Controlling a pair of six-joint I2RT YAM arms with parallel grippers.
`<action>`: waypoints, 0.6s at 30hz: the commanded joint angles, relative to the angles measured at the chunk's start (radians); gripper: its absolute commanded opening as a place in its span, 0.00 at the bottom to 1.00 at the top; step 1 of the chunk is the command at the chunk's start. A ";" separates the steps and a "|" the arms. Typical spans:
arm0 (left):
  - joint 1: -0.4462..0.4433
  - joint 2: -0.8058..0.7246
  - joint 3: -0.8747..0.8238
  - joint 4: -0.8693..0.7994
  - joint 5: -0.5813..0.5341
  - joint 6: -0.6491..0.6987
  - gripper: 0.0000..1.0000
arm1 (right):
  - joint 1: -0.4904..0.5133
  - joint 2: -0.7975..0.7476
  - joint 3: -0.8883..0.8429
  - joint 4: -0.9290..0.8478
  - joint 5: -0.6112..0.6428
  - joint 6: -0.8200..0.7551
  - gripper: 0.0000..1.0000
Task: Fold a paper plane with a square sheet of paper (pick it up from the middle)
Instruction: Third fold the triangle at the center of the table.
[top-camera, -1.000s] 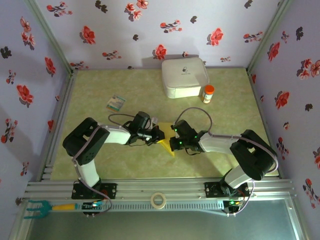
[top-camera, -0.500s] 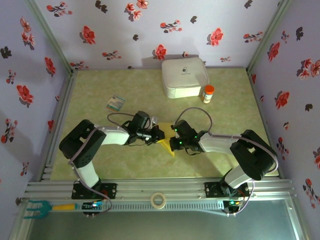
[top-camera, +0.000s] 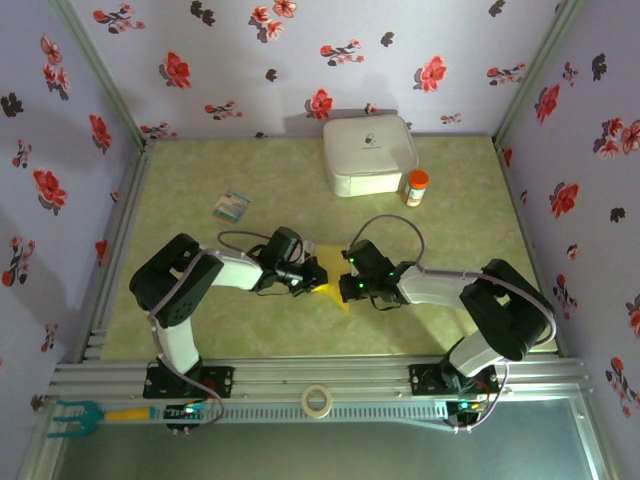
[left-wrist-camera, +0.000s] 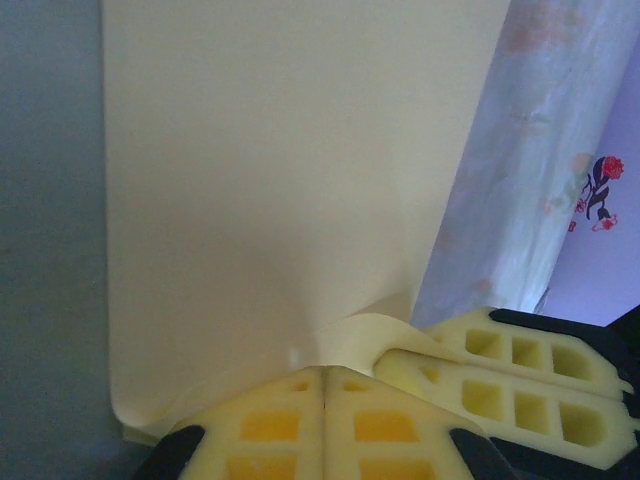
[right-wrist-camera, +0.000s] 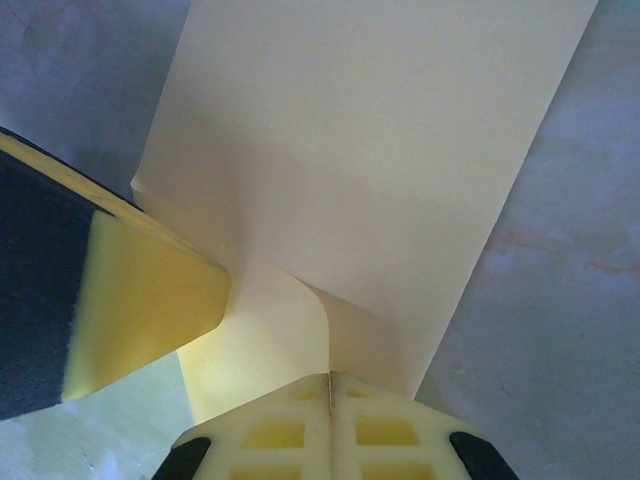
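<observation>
The yellow sheet of paper (top-camera: 336, 293) hangs low over the middle of the table between both grippers, folded over, with a pointed corner toward the near edge. Whether it has the shape of the paper plane I cannot tell. My left gripper (top-camera: 316, 275) is shut on its left side. In the left wrist view the paper (left-wrist-camera: 280, 170) rises from the closed left gripper (left-wrist-camera: 325, 372), with the right gripper's fingers (left-wrist-camera: 510, 370) close beside. My right gripper (top-camera: 347, 281) is shut on the other side. The right wrist view shows a creased flap of paper (right-wrist-camera: 370, 150) pinched in that gripper (right-wrist-camera: 330, 378).
A white rounded box (top-camera: 368, 155) stands at the back, with an orange-capped bottle (top-camera: 416, 187) at its right. A small teal-and-white card (top-camera: 232, 206) lies at the back left. A tape roll (top-camera: 317, 401) and a teal tool (top-camera: 75, 415) lie on the front rail.
The left arm's elbow has swung in to the right and back a little. Both grippers and the paper stay in nearly the same place.
</observation>
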 joint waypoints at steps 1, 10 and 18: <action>-0.008 0.021 0.007 -0.038 -0.012 0.005 0.00 | -0.008 0.020 -0.005 -0.039 0.034 0.012 0.02; -0.007 0.028 0.029 -0.101 -0.027 0.026 0.00 | -0.009 -0.004 0.030 -0.061 0.024 0.038 0.16; -0.006 0.031 0.031 -0.103 -0.029 0.029 0.00 | -0.050 -0.168 0.049 -0.149 0.024 0.148 0.48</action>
